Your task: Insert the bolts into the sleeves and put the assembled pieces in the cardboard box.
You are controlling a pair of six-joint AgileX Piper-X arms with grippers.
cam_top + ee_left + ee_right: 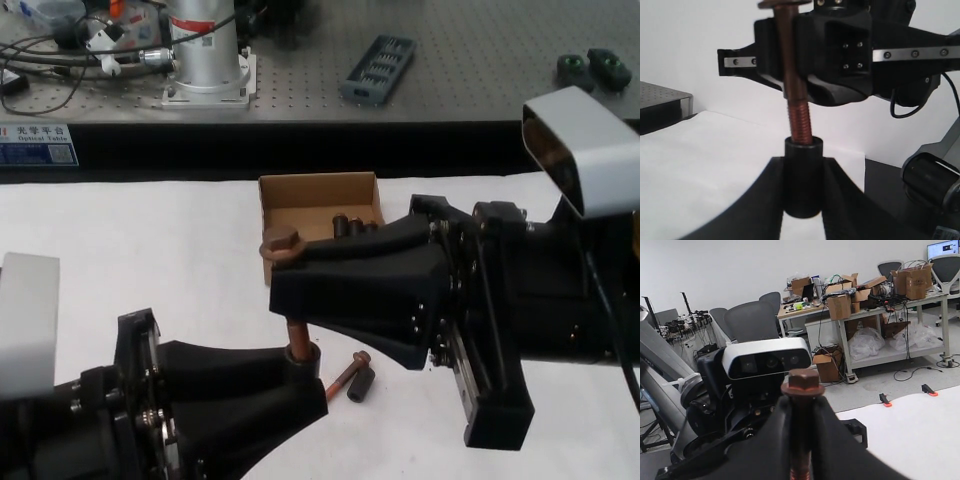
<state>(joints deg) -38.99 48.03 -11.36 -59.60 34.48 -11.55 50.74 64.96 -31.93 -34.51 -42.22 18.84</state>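
My right gripper [283,278] is shut on a copper bolt [281,243], held upright with its hex head [802,382] on top between the black fingers. My left gripper [306,372] sits below it, shut on a black sleeve [803,175] that stands upright. The bolt's threaded end [800,122] reaches just into the sleeve's mouth. The open cardboard box [300,192] lies behind them on the white cloth, with a few dark assembled pieces [355,225] inside.
A loose bolt [345,372] and a loose black sleeve [361,383] lie on the white cloth beside my left gripper. Behind the cloth, a perforated table carries a metal post [205,50], cables and a black rack [378,65].
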